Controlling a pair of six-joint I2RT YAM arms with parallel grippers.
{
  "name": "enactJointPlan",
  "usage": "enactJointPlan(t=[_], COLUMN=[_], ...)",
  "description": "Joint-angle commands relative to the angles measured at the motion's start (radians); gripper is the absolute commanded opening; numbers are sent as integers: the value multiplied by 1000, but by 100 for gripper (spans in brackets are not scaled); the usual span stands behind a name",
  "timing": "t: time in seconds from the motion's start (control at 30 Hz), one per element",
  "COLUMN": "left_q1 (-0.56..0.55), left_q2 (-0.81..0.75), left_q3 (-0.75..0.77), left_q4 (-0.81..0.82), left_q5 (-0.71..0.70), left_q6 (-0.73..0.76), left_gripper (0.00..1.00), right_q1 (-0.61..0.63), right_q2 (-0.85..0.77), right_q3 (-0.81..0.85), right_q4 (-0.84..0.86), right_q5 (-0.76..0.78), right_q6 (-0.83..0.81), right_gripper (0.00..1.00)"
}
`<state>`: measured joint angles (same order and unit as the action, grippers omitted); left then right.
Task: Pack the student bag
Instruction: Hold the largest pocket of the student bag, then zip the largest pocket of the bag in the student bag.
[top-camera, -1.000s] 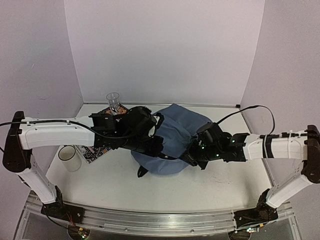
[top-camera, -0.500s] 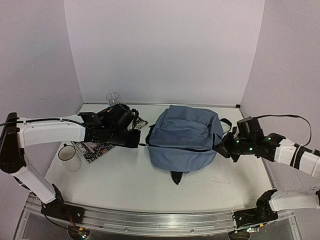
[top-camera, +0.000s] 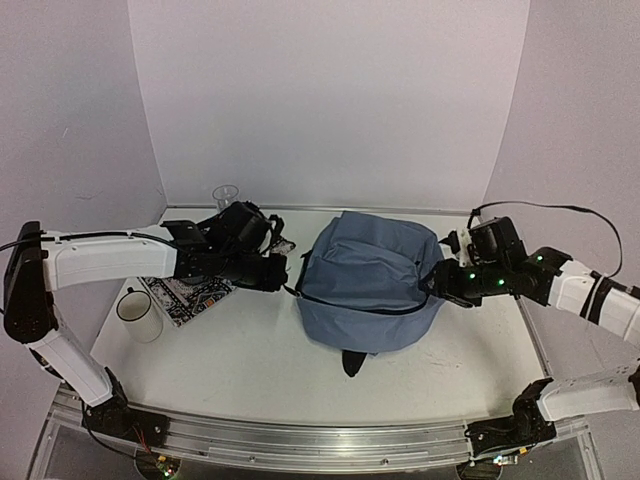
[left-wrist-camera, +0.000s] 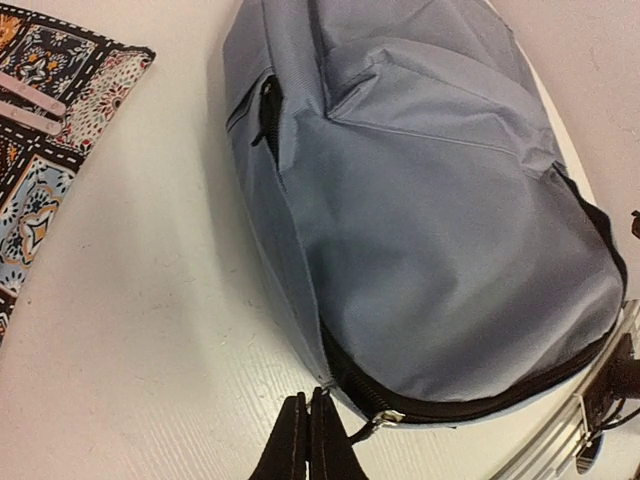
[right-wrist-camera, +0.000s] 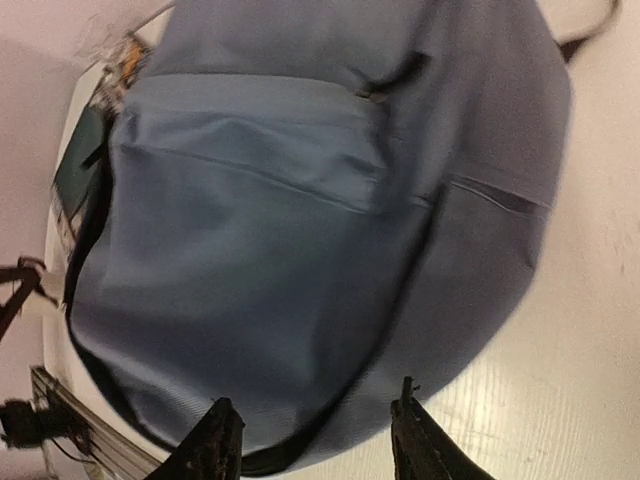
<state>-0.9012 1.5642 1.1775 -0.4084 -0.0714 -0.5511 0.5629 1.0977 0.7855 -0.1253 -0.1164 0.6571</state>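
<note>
The student bag (top-camera: 365, 285) is a grey-blue backpack lying flat mid-table, its dark zipper line along the near rim (left-wrist-camera: 470, 400). My left gripper (top-camera: 285, 283) is at the bag's left edge. In the left wrist view its jaws (left-wrist-camera: 308, 400) are shut, the tips pinching the seam corner where the zipper ends, with the silver zipper slider (left-wrist-camera: 385, 417) just beside them. My right gripper (top-camera: 432, 285) hovers at the bag's right edge. In the right wrist view it (right-wrist-camera: 315, 425) stands open, the fingers apart over the bag's (right-wrist-camera: 300, 220) rounded rim and holding nothing.
A patterned placemat (top-camera: 190, 293) lies left of the bag, also showing in the left wrist view (left-wrist-camera: 40, 150). A white mug (top-camera: 137, 313) stands near the left edge and a clear cup (top-camera: 226, 195) at the back. A black strap (top-camera: 352, 362) pokes out below the bag.
The arms have drawn apart from over the bunched bag, which now lies spread flat. The right gripper has let go and opened; the left has stayed shut at the bag's left edge.
</note>
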Motion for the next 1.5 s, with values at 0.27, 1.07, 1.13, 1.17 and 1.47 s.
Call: enactJointPlan(t=[0.27, 1.07, 1.13, 1.17, 1.47], left_q1=[0, 36, 55, 65, 203], left_q2=[-57, -1, 34, 54, 269], left_q3=[125, 200, 231, 247, 468], left_q4=[64, 79, 77, 75, -6], left_q5=[151, 83, 81, 81, 15], left_q6=[-32, 16, 32, 38, 118], left_gripper=[0, 0, 0, 0, 0], right_q1=[397, 501, 518, 528, 634], right_q2=[251, 533, 500, 483, 359], right_q3=[266, 391, 361, 348, 253], right_q4=[117, 187, 182, 179, 139], right_q5=[156, 171, 165, 164, 198], right_q6=[-508, -812, -803, -797, -742], right_gripper=[79, 0, 0, 0, 0])
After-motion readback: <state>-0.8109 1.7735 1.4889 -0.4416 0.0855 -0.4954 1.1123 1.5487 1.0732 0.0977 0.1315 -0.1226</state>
